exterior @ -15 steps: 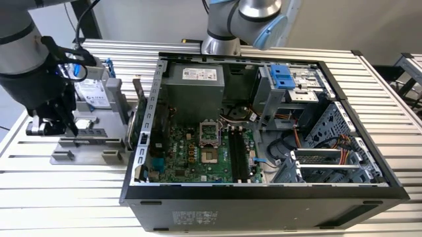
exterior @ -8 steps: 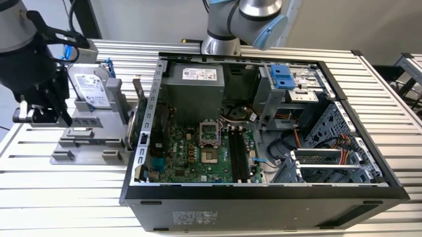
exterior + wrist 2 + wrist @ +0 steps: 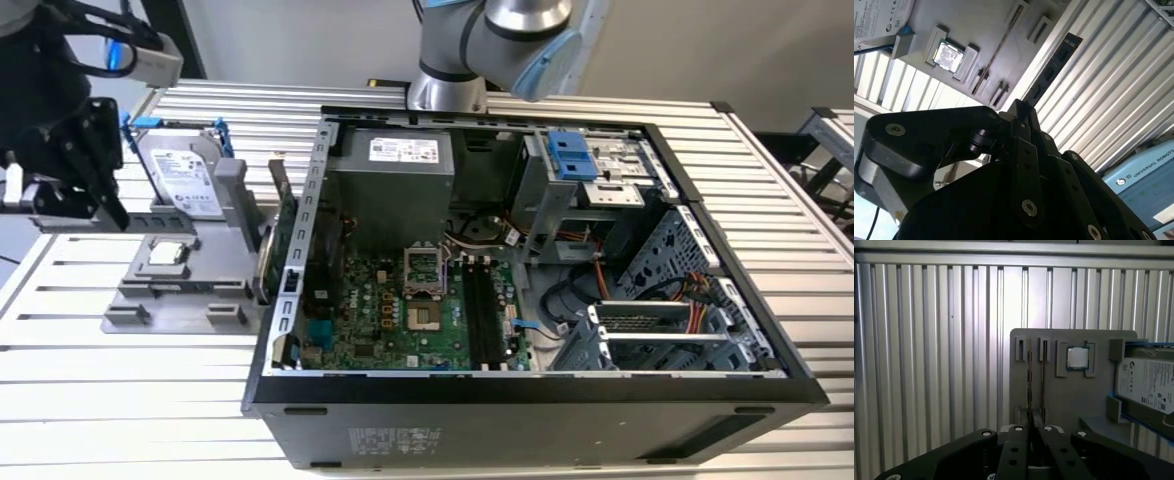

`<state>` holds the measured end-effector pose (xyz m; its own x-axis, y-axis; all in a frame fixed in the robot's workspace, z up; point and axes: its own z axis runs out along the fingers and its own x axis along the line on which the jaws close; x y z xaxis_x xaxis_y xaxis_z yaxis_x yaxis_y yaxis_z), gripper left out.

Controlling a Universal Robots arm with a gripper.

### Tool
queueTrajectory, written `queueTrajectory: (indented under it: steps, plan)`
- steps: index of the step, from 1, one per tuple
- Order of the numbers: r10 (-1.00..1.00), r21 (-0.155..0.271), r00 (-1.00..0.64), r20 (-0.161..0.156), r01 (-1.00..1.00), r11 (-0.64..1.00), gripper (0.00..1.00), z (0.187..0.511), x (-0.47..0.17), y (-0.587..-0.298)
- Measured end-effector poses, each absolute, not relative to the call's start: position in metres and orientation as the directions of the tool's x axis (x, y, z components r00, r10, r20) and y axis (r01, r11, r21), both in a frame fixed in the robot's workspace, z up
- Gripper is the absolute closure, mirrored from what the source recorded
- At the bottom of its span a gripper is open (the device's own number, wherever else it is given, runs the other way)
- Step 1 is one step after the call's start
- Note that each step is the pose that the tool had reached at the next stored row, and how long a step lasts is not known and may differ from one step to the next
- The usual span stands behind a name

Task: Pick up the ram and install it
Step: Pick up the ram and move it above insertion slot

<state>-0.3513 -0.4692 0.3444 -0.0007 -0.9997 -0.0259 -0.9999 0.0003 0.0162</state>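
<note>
My gripper [image 3: 1021,107] is shut on the ram [image 3: 1054,67], a long dark stick with black chips that juts out from between the fingers in the second wrist view. In the first wrist view the ram [image 3: 1029,385] shows edge-on as a thin line running out from the gripper [image 3: 1031,429], over the grey fixture [image 3: 1054,405]. In the exterior view the gripper [image 3: 83,190] hangs at the far left, above that fixture's [image 3: 174,290] left side. The open computer case [image 3: 534,390] lies to the exterior view's right, with black memory slots [image 3: 483,310] on its green motherboard.
On the fixture rest a silver hard drive in a blue frame [image 3: 180,180] and a small square CPU chip [image 3: 167,253]. The arm's base [image 3: 447,90] stands behind the case. Ribbed aluminium table [image 3: 120,400] surrounds everything. Cables and drive cages fill the case's right half.
</note>
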Motion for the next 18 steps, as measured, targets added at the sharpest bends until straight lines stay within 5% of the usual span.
queueTrajectory:
  steps: [9,18]
  plan:
    - [-1.0,0.016,-0.001,-0.026,-1.0,0.0,1.0,0.384,-0.351,-0.469]
    - [-1.0,0.017,-0.001,-0.027,-1.0,0.0,1.0,0.385,-0.342,-0.469]
